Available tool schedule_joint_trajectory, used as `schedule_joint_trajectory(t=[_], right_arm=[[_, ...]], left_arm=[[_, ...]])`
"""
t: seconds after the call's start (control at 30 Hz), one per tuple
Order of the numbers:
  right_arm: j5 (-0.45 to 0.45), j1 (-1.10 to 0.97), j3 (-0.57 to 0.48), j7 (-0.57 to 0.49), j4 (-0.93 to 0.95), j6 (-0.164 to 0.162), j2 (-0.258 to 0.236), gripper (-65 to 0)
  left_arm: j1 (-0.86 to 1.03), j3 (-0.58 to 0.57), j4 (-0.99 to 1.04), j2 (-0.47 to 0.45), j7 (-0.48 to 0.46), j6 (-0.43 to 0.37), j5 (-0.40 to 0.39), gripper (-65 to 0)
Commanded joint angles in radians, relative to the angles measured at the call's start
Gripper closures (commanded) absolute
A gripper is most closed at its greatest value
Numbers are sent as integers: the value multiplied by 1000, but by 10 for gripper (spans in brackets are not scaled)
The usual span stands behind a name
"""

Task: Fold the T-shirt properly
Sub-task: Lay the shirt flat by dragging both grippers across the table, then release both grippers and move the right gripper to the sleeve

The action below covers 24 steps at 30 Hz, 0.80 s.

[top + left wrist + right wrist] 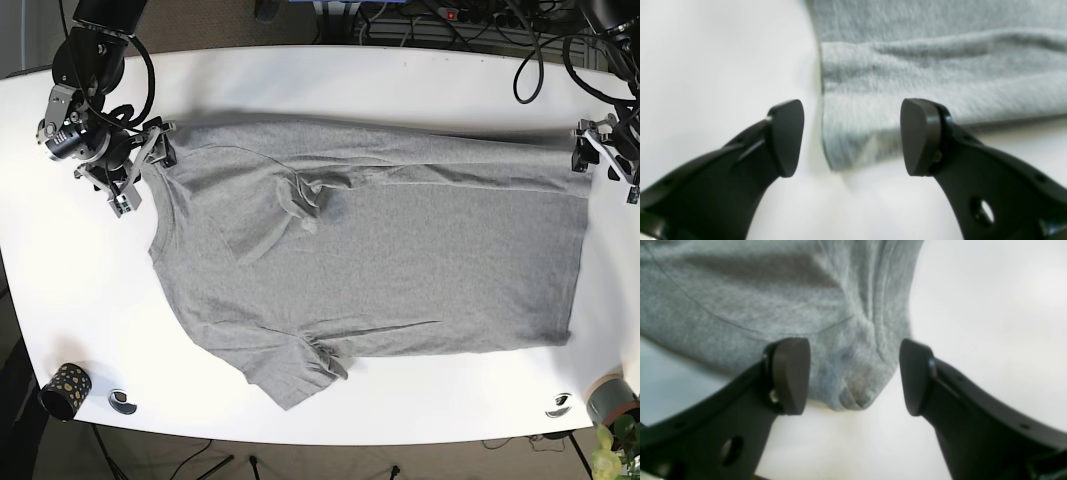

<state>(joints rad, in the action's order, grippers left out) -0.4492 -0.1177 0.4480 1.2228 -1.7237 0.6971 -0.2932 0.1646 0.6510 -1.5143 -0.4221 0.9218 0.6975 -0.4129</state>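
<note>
With both black grippers, left (852, 136) and right (853, 376), spread around corners of the grey cotton T-shirt (380, 250), pinch squarely, then carry toward six o'clock.

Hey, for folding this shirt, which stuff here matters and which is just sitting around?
For the job:
grey T-shirt
left gripper, open
right gripper, open

Just lying about:
dark speckled cup
potted plant
cables
</note>
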Motion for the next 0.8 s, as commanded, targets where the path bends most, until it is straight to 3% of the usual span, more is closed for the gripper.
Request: schedule_joint_trajectory(t=[0.0, 0.17, 0.3, 0.4, 0.6, 0.67, 0.77], right_arm=[[-1, 20, 7, -21, 47, 1, -16, -401], [-3, 36, 7, -62, 120, 1, -16, -400], [-3, 37, 7, -80, 164, 1, -16, -387], [-3, 33, 7, -82, 169, 1, -16, -311], [-3, 14, 7, -82, 166, 1, -16, -86], [-3, 0, 7, -82, 166, 1, -16, -43], [-4, -23, 7, -82, 144, 1, -16, -40]], left_arm=[[-26, 3, 24, -22, -39, 1, 52, -414], [-44, -106, 80, -25, -154, 1, 138, -414], [-44, -152, 130, -22, -191, 1, 211, -410], [-40, -152, 146, -21, -209, 1, 239, -379], [2, -148, 146, -27, -211, 1, 237, -358], [5, -147, 143, -27, -211, 1, 237, -358], [39, -139, 133, -37, -208, 1, 236, -358]])
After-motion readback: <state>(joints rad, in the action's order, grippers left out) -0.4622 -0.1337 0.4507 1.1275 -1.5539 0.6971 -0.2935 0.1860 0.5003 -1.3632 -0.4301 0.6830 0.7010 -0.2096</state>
